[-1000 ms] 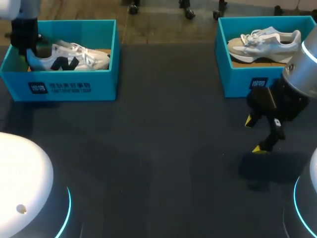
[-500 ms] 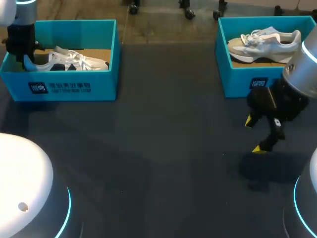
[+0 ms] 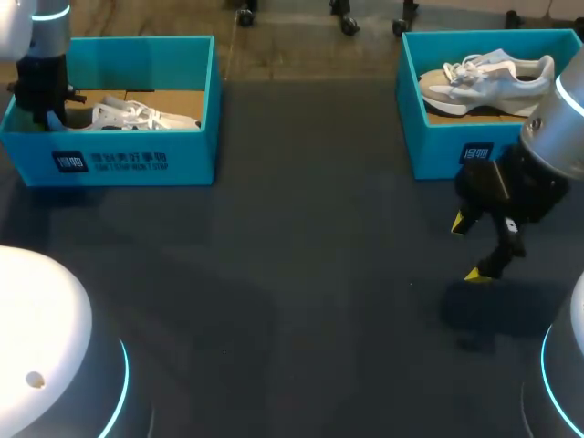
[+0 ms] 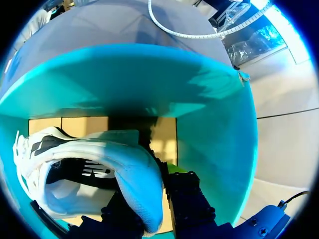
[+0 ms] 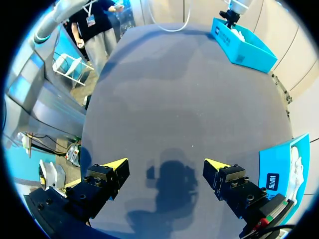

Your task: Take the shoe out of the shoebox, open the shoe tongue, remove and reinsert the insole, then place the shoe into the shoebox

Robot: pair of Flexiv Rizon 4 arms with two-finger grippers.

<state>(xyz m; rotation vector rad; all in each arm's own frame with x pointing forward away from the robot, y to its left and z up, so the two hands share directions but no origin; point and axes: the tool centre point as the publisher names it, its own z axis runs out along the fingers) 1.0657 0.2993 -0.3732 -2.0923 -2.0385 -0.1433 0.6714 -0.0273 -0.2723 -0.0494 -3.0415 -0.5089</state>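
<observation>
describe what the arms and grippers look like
Both arms are silver-white rounded tubes with cyan light rings. The right arm ends in a black right gripper with two yellow-tipped fingers; the left arm carries a matching black left gripper.

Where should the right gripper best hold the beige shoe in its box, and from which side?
Probably the heel collar, from above: one finger inside the opening, one behind the heel. The beige shoe seems to stand on its sole, opening upward, and the shoebox walls block the sides.
</observation>
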